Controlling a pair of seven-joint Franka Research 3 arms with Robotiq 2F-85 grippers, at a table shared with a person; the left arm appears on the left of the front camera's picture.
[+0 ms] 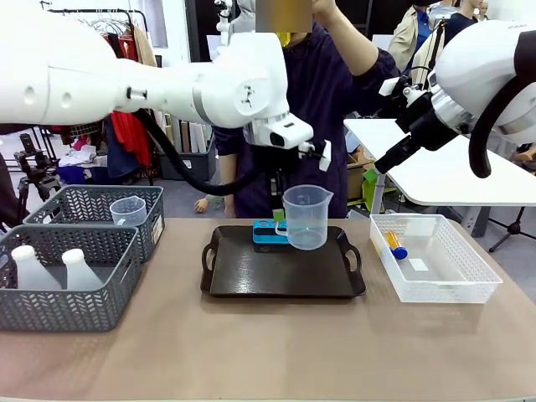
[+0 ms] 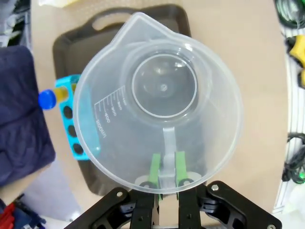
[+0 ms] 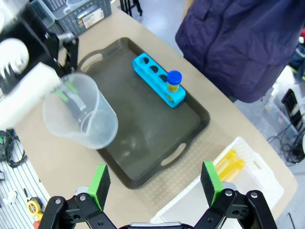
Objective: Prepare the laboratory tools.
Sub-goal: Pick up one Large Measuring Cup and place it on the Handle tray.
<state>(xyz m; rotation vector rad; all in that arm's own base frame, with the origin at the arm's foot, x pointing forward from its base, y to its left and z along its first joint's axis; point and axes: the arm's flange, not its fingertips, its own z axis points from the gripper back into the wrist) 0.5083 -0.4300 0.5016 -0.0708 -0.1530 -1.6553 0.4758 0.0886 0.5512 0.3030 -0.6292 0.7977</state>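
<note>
Your left tool [image 2: 167, 164] pinches the handle of the clear plastic measuring beaker [image 1: 306, 216], well above the black tray [image 1: 251, 285]. It should handle light, thin-walled and slick, so keep to the handle. Your right tool [image 3: 156, 183] is spread, empty.

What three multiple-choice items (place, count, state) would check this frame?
1. The upright blue-capped yellow-filled tube stands:
A) in the bright blue plastic rack on the black tray
B) on the floor
C) on bare table

2. Count of whitish translucent conical flasks in the near grey mesh basket:
A) one
B) two
C) four

3. The left gripper has its jaws:
A) open
B) shut on a tube
C) shut on the handle of the clear plastic measuring beaker

Answers: 1A, it sits in the rack's end hole; 2B, two stand side by side; 3C, the handle is clamped between them.
</note>
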